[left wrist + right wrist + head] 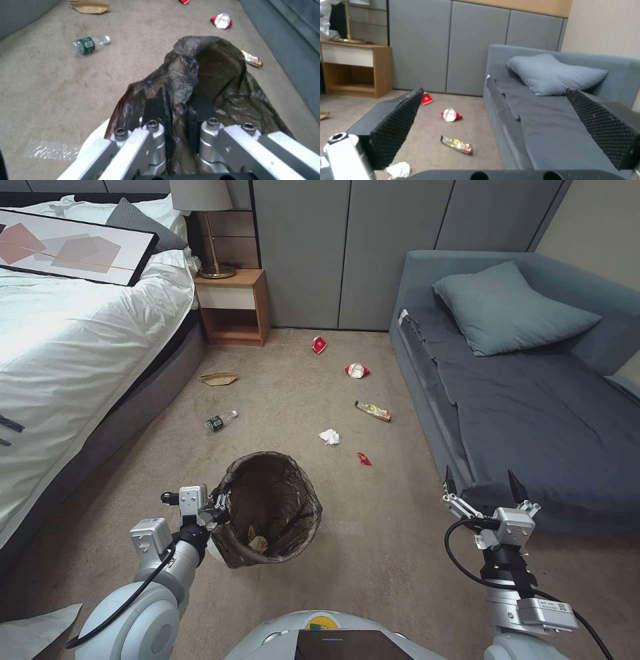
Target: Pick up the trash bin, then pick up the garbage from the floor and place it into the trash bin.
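A: Gripping the trash bin [270,510] at its near-left rim, the left gripper [217,507] has its fingers [156,107] pinched narrow on the brown bag liner, one finger inside and one outside.

B: And where does the bin sit?

A: Just ahead of the robot's base over the carpeted floor [373,553], with a few scraps inside; whether it touches the floor I cannot tell.

B: The right gripper [481,483]?

A: Its fingers [398,125] spread wide, holding nothing, beside the grey sofa [533,407].

B: The garbage?

A: Beyond the bin: a crumpled tissue [329,436], a small red wrapper [363,459], a yellow wrapper [373,411], a crushed red-and-white cup [357,371], another red piece [319,344] near the wall, a plastic bottle [220,421] and a brown paper bag [218,378] nearer the bed [80,353].
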You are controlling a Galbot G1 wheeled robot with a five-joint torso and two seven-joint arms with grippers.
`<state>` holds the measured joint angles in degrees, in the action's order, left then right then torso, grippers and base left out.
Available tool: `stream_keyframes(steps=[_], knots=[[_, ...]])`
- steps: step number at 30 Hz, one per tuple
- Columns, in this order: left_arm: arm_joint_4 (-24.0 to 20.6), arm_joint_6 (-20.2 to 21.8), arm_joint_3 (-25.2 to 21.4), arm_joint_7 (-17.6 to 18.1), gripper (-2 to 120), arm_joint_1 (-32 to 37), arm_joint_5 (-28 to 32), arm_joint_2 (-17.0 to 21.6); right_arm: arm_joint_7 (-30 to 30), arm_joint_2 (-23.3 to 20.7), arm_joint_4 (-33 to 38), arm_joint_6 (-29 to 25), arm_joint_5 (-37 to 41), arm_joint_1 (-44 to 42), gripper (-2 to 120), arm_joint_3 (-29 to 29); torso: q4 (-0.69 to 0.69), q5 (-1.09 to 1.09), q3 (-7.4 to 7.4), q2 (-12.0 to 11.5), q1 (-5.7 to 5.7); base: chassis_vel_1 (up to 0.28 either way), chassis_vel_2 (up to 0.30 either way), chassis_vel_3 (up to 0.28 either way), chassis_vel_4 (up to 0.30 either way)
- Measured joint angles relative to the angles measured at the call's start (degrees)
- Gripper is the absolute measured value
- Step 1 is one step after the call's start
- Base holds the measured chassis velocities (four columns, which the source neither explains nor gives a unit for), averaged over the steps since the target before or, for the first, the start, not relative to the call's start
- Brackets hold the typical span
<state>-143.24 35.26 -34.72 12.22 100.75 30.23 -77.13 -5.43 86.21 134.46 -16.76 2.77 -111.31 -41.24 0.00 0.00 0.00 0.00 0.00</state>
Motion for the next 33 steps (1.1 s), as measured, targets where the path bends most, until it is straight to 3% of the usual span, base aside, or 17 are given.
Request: stream_keyframes(steps=[33], knots=[[0.0,0.05,-0.18,-0.09,8,-0.05,0.11,0.2,-0.06,0.11,-0.23,-0.04,-0.05,0.28,100,0.18,-0.01,0.0,0.0,0.0,0.0,-0.077,0.07,0.068,-0.074]])
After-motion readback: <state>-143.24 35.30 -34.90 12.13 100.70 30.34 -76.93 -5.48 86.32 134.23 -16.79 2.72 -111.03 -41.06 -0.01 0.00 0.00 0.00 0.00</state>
